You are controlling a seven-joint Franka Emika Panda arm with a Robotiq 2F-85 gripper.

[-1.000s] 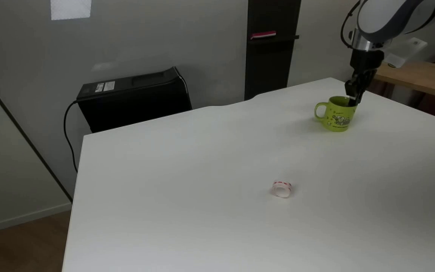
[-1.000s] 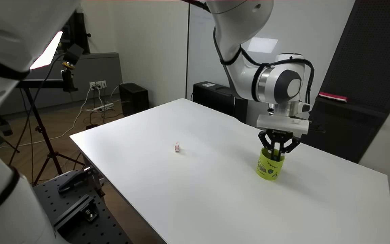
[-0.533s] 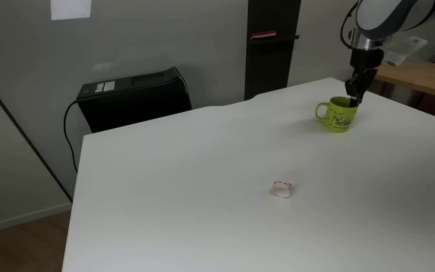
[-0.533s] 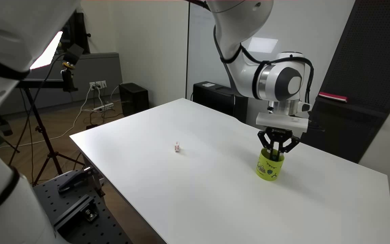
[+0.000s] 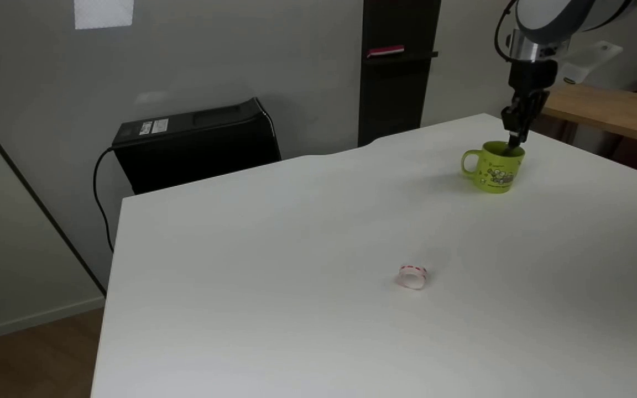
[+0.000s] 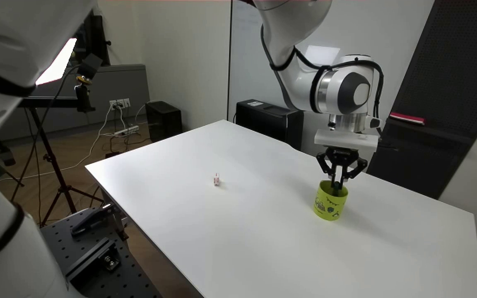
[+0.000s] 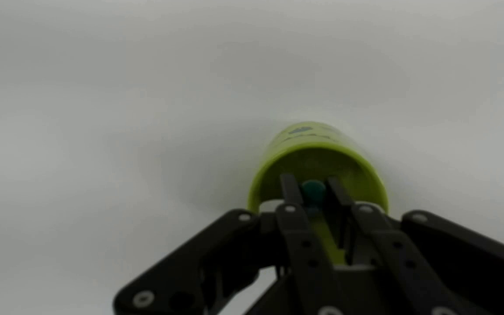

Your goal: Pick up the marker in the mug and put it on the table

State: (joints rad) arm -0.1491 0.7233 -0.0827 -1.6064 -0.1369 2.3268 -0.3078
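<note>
The lime green mug (image 5: 496,176) stands upright on the white table (image 5: 252,265) in both exterior views (image 6: 328,207). My gripper (image 5: 516,139) points down over the mug, its fingertips (image 6: 338,186) at about the rim. The wrist view shows the fingertips (image 7: 313,186) close on both sides of the marker's teal round end (image 7: 313,191). The dark marker (image 5: 510,150) runs from the fingertips down into the mug in an exterior view. Its lower part is hidden by the mug (image 7: 309,133). The mug handle (image 5: 468,163) shows in an exterior view.
A small whitish-red tape roll (image 5: 412,277) lies on the table, also visible in an exterior view (image 6: 216,179). A black box-shaped device (image 5: 197,141) stands beyond the table edge. A wooden desk (image 5: 611,113) is behind the arm. A dark panel (image 6: 437,82) stands beyond the table.
My gripper has risen, its fingertips moving from inside the mug to about its rim. The marker has come up between them and now shows below the fingertips. The mug has stayed almost still.
</note>
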